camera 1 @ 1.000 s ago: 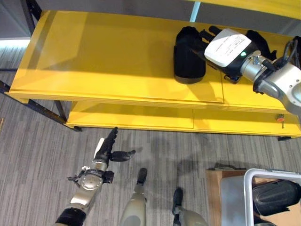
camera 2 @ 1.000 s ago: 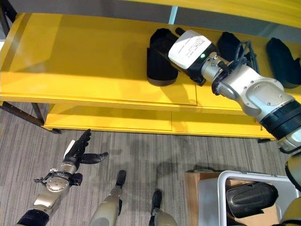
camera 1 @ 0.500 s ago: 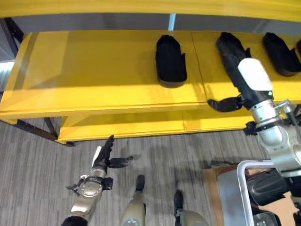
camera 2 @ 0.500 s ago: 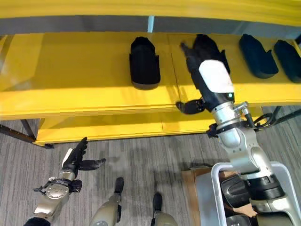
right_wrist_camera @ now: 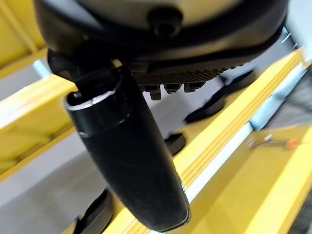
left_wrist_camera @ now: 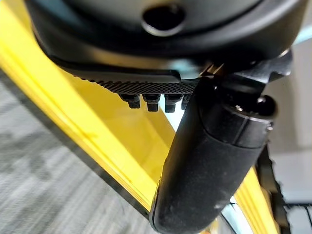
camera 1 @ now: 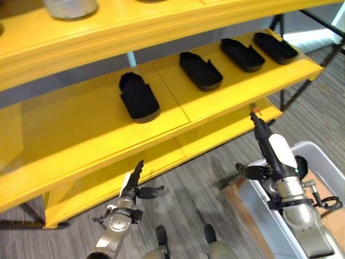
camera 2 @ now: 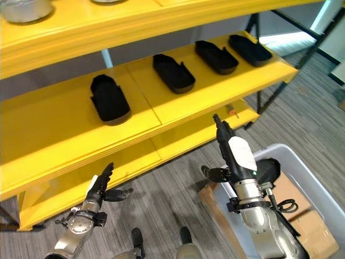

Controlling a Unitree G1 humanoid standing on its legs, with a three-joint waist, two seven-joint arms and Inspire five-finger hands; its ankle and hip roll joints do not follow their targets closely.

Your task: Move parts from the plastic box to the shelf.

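right hand (camera 2: 235,152): fingers straight, empty, above plastic box (camera 2: 317,189)
left hand (camera 2: 101,188): fingers straight, empty
shelf (camera 2: 178,110): four black parts (camera 2: 109,100)

i see my left hand (left_wrist_camera: 165,58) dark and close, its thumb (left_wrist_camera: 207,165) jutting forward and fingers (left_wrist_camera: 148,101) straight, holding nothing. past them runs the yellow shelf (left_wrist_camera: 92,126) edge above grey carpet floor (left_wrist_camera: 44,185).
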